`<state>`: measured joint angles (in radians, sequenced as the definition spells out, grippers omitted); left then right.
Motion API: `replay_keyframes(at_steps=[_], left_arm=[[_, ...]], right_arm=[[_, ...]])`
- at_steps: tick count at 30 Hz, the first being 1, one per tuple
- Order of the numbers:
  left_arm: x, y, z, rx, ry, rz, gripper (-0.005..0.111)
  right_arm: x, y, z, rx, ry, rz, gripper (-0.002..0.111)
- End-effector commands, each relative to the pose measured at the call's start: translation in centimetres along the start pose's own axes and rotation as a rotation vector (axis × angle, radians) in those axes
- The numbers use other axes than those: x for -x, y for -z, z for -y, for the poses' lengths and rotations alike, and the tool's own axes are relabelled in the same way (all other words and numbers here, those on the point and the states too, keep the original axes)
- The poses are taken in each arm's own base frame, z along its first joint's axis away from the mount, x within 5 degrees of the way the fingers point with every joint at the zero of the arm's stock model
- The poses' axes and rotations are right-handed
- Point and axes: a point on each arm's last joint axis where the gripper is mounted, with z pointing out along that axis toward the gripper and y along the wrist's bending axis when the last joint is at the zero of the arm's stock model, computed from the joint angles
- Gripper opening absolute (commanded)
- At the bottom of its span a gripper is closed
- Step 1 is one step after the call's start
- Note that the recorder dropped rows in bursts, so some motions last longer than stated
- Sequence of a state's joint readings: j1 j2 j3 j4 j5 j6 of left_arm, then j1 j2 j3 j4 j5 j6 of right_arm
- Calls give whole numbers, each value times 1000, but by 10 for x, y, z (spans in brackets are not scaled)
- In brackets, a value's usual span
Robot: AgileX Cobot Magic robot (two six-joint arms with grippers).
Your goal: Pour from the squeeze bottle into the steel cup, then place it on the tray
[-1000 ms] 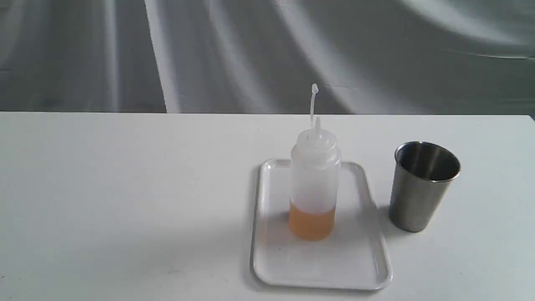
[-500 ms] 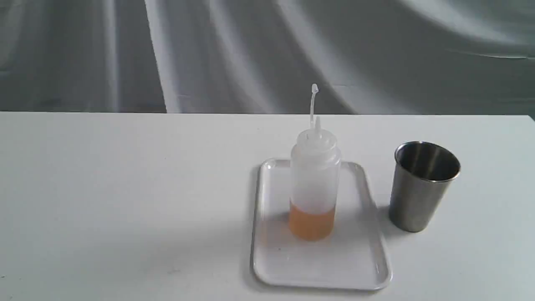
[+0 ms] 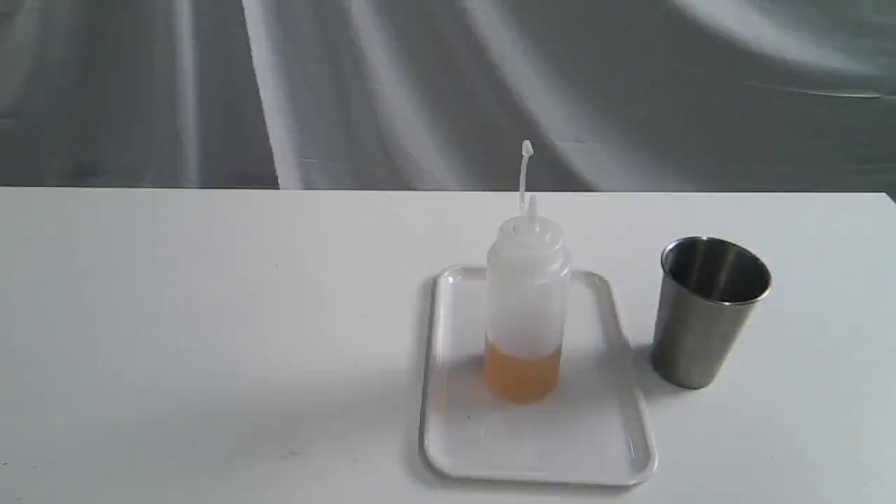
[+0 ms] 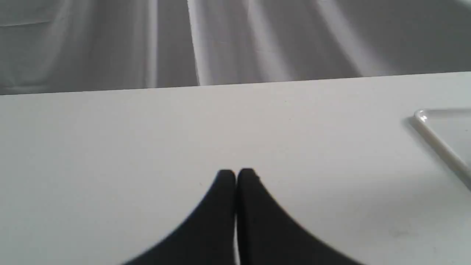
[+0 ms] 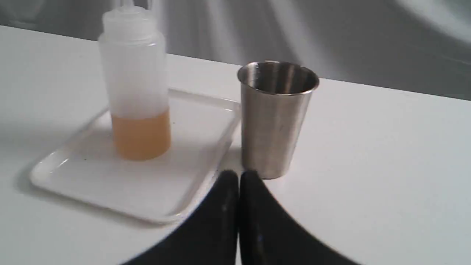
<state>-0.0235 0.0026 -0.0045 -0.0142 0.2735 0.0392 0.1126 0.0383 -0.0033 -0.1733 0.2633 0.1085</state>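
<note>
Same as a second ago: squeeze bottle [image 3: 526, 308] upright on tray [image 3: 602, 448], steel cup [image 3: 703, 329] just right on desk [image 3: 210, 315]; left gripper [image 4: 236, 173], right gripper [image 5: 239, 175] both closed, empty

Right tool [image 5: 239, 175]: both black fingers pressed together, nothing between them, hanging over the tabletop [image 5: 368, 165] on the near side of the things. Squeeze bottle [image 5: 134, 84] stands upright on the tray [image 5: 73, 173], with amber liquid [image 5: 141, 136] in roughly its lower third; nozzle tip cut off by the frame. Steel cup [image 5: 274, 125] stands upright on the tabletop, just right of the tray rim. Grey cloth [image 5: 331, 36] behind the far edge.
</note>
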Motion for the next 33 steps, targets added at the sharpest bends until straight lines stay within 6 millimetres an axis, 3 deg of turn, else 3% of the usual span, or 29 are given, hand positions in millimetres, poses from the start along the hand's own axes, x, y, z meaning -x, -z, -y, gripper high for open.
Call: replay_keyframes(at_steps=[1, 18, 33], left_arm=[[-1, 0, 0, 1, 6, 6, 0], [-1, 0, 0, 2, 4, 6, 0], [-1, 0, 0, 1, 6, 6, 0]], right_arm=[[-1, 0, 3, -54, -10, -6, 0], [-3, 3, 15, -266, -44, -19, 0], [-8, 6, 18, -328, -100, -56, 0]])
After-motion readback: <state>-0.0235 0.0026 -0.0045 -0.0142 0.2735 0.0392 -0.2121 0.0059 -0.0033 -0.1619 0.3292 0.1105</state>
